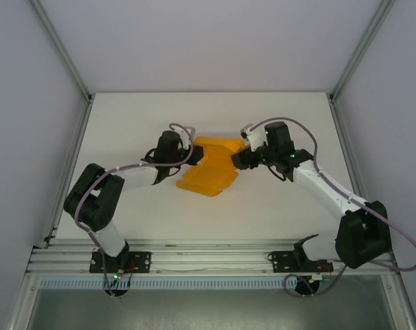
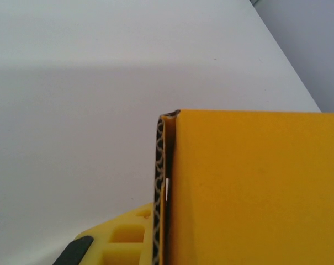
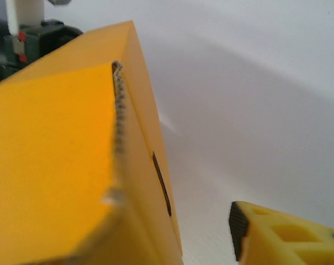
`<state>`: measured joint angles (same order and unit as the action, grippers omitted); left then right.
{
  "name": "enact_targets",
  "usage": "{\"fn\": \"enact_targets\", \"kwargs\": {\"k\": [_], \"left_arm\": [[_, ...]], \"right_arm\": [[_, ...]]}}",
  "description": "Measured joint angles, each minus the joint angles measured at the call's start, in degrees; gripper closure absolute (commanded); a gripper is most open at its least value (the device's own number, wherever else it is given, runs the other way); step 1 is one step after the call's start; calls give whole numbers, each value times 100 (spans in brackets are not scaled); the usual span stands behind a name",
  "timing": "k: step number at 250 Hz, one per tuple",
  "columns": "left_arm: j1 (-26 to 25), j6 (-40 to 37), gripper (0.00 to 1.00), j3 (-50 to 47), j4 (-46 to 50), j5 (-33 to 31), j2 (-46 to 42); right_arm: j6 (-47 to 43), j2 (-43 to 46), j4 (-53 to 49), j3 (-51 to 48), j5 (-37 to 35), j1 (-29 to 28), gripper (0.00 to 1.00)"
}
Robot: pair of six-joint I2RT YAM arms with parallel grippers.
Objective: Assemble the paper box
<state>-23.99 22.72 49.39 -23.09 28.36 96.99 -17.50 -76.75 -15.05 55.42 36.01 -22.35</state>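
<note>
The paper box [image 1: 211, 167] is bright orange card, partly folded, lying mid-table between both arms. My left gripper [image 1: 185, 155] is at its left side. In the left wrist view one yellow finger [image 2: 120, 241] presses against the corrugated edge of a doubled wall [image 2: 162, 182], and the other finger is hidden behind the card, so it is shut on that wall. My right gripper [image 1: 241, 157] is at the box's right side. In the right wrist view an orange wall with a slot [image 3: 147, 182] stands between the jaws. One finger [image 3: 282, 237] stays clear of the wall, so this gripper is open.
White tabletop [image 1: 125, 124] stretches around the box, bounded by grey enclosure walls and aluminium posts [image 1: 63, 48]. A metal rail [image 1: 208, 258] with both arm bases runs along the near edge. Cables loop over each wrist.
</note>
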Motion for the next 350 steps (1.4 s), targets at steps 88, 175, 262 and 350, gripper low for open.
{"fn": "enact_targets", "kwargs": {"k": [88,175,262,350], "left_arm": [[-42,151,100,568,1161,-822,83],[-457,428,100,1451,2245,-2444,380],[-551,-22,100,962,1947,-2756,-96],[-549,-332,100,306,1294,-2765,-807]], "right_arm": [[70,-212,400,170,-538,-249,100],[140,-212,850,-9,-1287,-509,100],[326,-186,1130,-214,-1445,-560,66],[337,796,1126,-533,-2135,-601,2]]}}
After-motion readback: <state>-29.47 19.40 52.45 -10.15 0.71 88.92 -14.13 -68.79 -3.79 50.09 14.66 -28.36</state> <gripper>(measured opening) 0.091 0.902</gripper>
